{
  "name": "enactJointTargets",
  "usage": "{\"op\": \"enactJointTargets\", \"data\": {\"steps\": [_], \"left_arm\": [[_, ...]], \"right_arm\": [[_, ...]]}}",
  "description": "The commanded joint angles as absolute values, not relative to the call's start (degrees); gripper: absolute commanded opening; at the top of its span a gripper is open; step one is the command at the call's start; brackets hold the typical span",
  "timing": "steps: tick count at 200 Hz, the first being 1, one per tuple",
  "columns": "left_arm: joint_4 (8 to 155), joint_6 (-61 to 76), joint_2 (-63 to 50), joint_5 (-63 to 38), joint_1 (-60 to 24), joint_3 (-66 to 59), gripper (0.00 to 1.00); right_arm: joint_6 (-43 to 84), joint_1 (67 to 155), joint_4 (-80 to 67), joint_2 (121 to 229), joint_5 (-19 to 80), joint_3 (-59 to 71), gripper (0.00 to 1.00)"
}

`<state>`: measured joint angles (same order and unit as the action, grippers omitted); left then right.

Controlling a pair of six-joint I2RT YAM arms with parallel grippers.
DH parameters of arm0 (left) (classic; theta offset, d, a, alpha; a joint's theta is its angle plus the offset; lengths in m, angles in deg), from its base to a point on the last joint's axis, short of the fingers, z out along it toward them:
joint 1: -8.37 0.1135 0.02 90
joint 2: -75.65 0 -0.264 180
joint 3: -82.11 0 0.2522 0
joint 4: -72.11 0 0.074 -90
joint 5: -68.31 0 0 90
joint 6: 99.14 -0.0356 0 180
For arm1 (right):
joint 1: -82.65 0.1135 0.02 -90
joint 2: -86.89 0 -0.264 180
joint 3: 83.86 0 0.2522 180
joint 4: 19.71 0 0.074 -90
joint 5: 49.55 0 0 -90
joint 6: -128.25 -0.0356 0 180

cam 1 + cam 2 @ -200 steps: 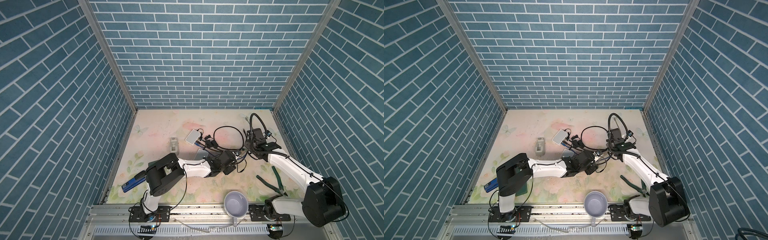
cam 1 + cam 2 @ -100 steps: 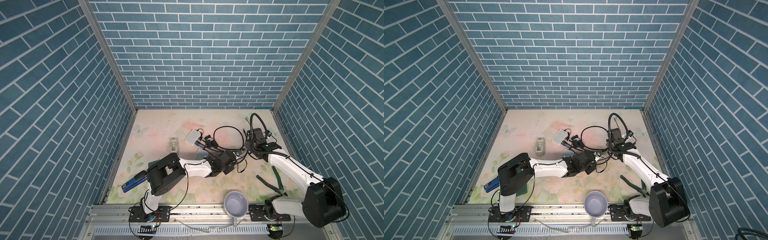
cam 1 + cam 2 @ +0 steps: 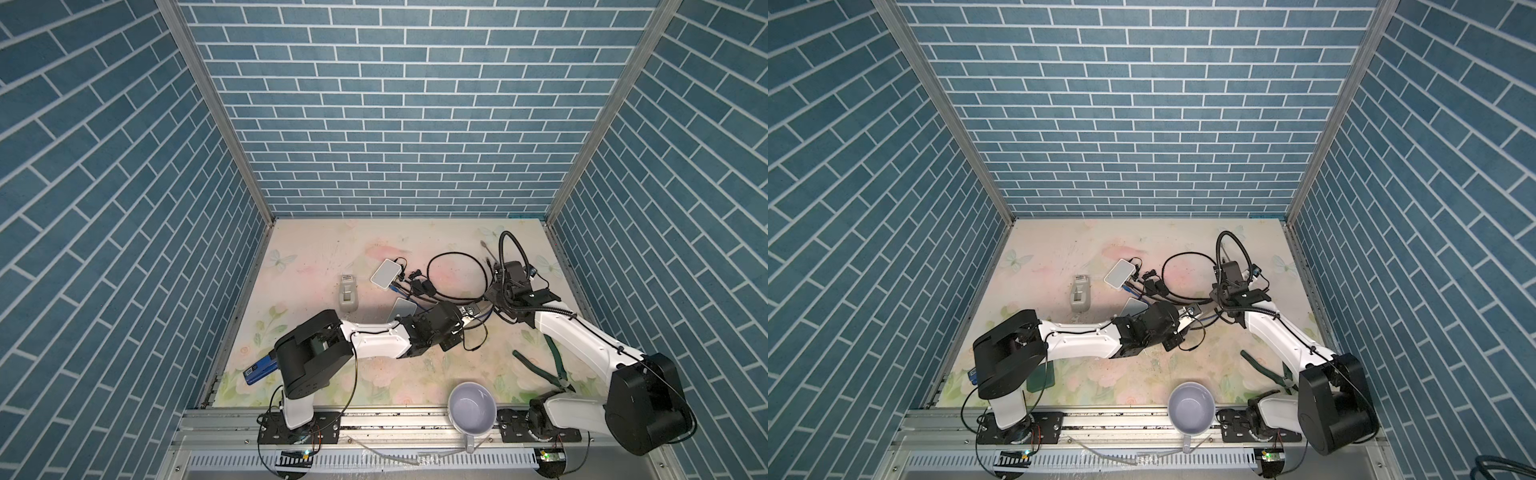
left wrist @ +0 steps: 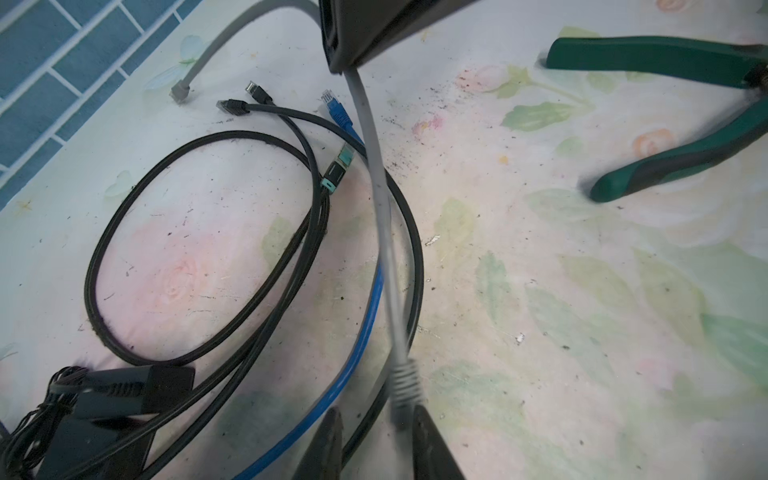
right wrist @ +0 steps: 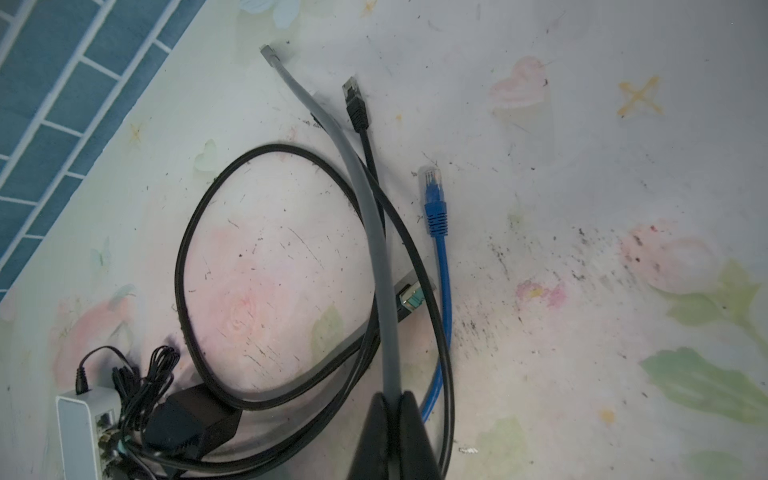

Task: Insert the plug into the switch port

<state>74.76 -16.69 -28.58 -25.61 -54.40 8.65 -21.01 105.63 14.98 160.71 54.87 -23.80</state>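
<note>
Left gripper [image 4: 374, 412], reaching low over the floral mat [image 4: 561, 257], is bracketing the grey plug [image 4: 403, 388]. Its jaws are standing partly apart, and the plug's ribbed boot is lying against one finger [image 4: 428, 449] with a visible gap to the other. Whether the plug is being pinched cannot be told.

The plug's long axis is running roughly in line with the fingers. Its boot end is facing away from the wrist and its contact end is pointing back toward the wrist, blurred and partly hidden.

In both top views the white switch [image 3: 386, 272] is lying flat on the mat, behind and to the left of this gripper. Its port edge is facing right and carrying several black leads. Plug and switch are apart.

From the boot, the grey cable [image 4: 380, 199] is running in a gentle curve, crossing the blue cable [image 5: 435, 212] and the black cable loop [image 4: 237, 134], to the right gripper [image 5: 392, 400]. That gripper's jaws are pressing together on the cable partway along its length. Beyond the grip the cable is trailing across the loop, with its far plug [image 5: 270, 52] resting on the mat toward the brick wall.

Farthest right, the green-handled pliers [image 4: 648, 52] are lying with their handles spread.
</note>
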Motion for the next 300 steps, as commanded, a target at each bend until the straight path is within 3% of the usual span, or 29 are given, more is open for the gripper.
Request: {"op": "enactJointTargets", "data": {"steps": [1, 23, 71, 100, 203, 215, 247, 300], "left_arm": [[72.34, -17.18, -26.73, -21.16, -52.53, 10.53, 0.29], [73.18, -18.17, -26.66, -18.96, -52.09, 10.43, 0.3], [73.44, -17.93, -26.31, -14.68, -52.11, 10.77, 0.59], [73.3, -16.66, -26.84, -12.19, -52.19, 10.6, 0.64], [75.77, -15.49, -30.1, -25.91, -54.6, 8.39, 0.61], [76.43, -15.97, -30.84, -27.87, -54.88, 7.74, 0.55], [76.4, -17.11, -31.66, -32.39, -55.61, 7.18, 0.54], [74.44, -18.48, -32.1, -36.63, -55.71, 7.24, 0.38]], "right_arm": [[-17.78, 105.77, 12.85, 160.11, 51.91, -26.21, 0.0], [-17.86, 105.77, 11.81, 159.68, 51.44, -27.37, 0.0], [-19.06, 105.75, 13.11, 159.83, 53.31, -25.61, 0.0], [-20.73, 105.72, 12.46, 159.75, 53.59, -24.67, 0.0], [-28.07, 105.73, 15.99, 159.22, 57.63, -20.74, 0.0], [-28.76, 105.81, 16.77, 159.14, 57.99, -20.28, 0.0], [-30.15, 105.77, 17.66, 158.2, 59.37, -19.75, 0.0], [-31.46, 105.77, 18.17, 157.12, 59.57, -20.0, 0.0]]}}
